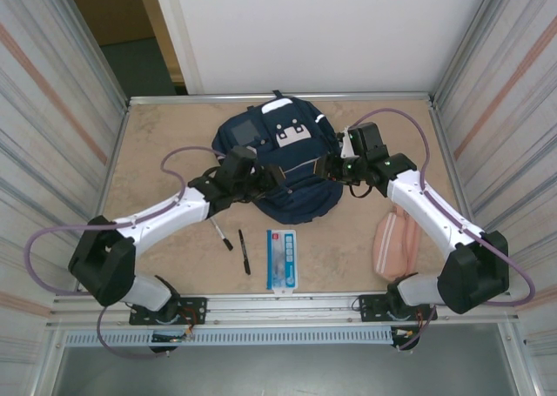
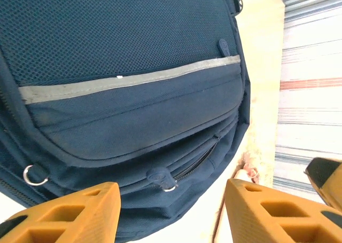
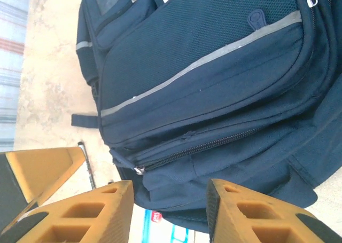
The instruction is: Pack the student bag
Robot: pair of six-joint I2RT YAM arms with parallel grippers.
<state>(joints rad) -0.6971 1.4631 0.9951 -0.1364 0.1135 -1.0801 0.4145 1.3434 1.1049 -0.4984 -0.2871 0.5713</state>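
Jaws spread on both arms, student bag (image 1: 291,198) lying near-to-far, top pointing away.

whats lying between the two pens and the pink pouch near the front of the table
A flat blue and white packet lies between the pens and the pink pouch, as the top view shows.

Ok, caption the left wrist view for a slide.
Left gripper open, close to the student bag and its zip pull.
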